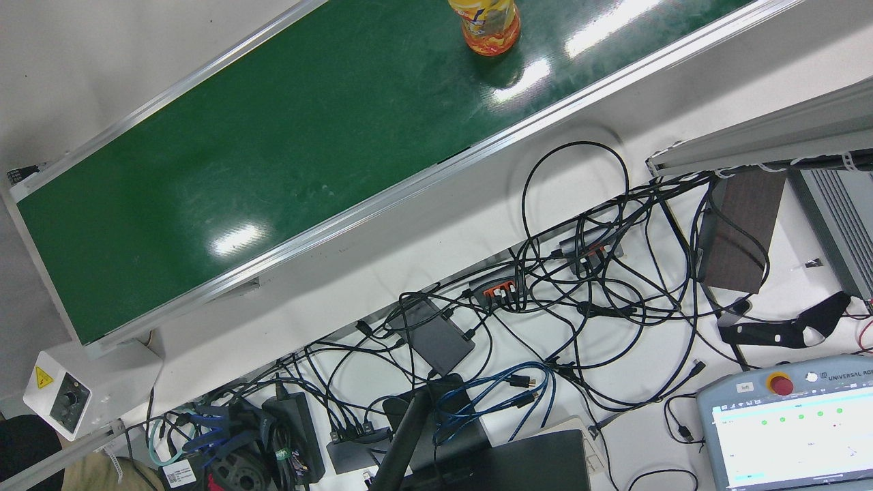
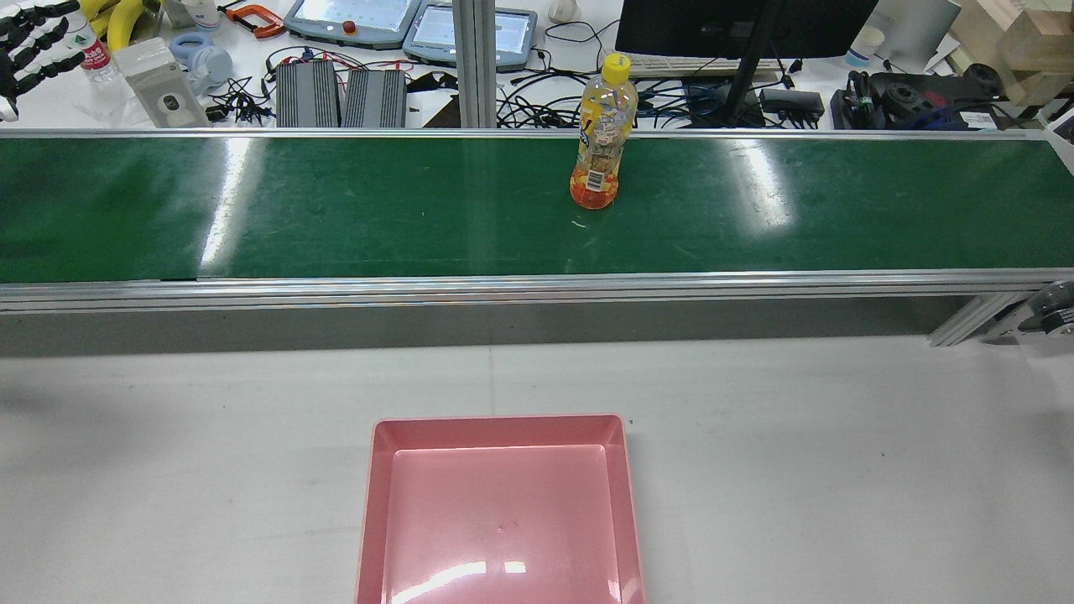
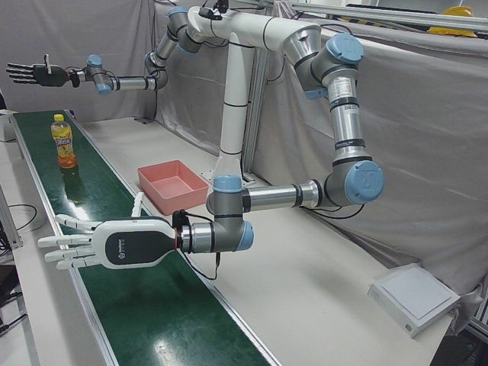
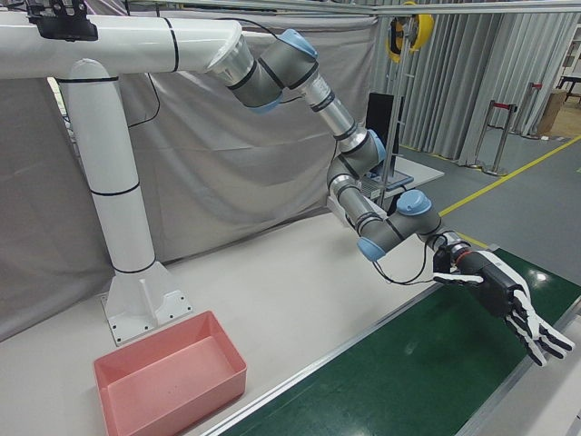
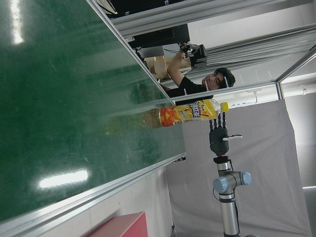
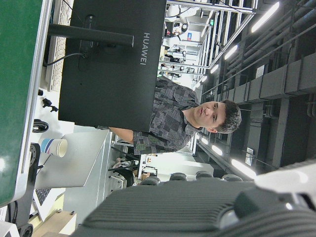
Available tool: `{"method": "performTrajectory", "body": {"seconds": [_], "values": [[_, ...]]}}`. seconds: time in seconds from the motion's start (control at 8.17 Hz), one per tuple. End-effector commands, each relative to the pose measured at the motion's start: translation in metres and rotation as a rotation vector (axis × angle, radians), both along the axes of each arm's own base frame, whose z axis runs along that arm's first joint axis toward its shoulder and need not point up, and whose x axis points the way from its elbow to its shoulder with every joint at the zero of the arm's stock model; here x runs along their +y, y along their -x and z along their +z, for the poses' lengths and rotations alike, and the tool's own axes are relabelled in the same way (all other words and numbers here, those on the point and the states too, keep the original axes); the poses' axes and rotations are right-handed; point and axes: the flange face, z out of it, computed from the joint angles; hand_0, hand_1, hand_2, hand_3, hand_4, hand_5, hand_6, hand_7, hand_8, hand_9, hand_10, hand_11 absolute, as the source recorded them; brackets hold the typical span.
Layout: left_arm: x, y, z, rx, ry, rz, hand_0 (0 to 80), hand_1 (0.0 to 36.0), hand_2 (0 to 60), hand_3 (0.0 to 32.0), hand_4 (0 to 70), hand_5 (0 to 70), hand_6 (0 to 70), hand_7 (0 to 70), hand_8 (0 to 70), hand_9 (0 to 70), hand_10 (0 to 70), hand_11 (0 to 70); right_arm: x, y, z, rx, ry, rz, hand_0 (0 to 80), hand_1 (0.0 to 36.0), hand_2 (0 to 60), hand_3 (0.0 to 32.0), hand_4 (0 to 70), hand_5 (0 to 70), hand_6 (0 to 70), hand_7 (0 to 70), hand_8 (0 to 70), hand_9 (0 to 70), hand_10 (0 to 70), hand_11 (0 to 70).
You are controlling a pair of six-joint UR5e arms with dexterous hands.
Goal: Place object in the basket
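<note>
Green belt [image 2: 419,210], pink basket [image 2: 500,432], yellow-capped bottle [image 2: 601,134] with orange base and what looks like a fruit-print label

"HUAWEI" on the monitor's back [image 6: 111,64] — "UNIVERSAL RO…" and "left" on the teach pendant [image 1: 791,423].

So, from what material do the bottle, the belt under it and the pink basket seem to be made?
The bottle looks like clear, glossy plastic: the orange drink shows through beneath a printed label and yellow cap. The belt seems a smooth rubber or PVC sheet, dark green, mirroring the ceiling lights. The pink basket is probably moulded plastic, with a uniform colour and a shiny floor.
</note>
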Motion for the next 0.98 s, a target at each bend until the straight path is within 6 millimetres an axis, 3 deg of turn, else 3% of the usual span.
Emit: {"method": "performTrajectory", "body": {"seconds": [0.0,0.86], "values": [[-0.0002,-0.0001,-0.0004,0.001,-0.002,0.000,54.1,0.0,0.0,7.4,21.4,12.4,0.0,0.2,0.0,1.0,4.8,7.8,0.0001,0.0000,0.0001,0.000,0.000,0.000,0.0,0.0,0.0,0.0,0.0,0.0,0.0,0.0,0.0,0.0,0.0,0.0],[-0.0002,-0.0001,-0.0004,0.001,-0.002,0.000,53.3,0.0,0.0,6.6,21.6,12.9,0.0,0.2,0.0,1.5,5.0,8.1,0.0001,0.0001,0.0001,0.000,0.000,-0.002,0.0,0.0,0.0,0.0,0.0,0.0,0.0,0.0,0.0,0.0,0.0,0.0]]}}
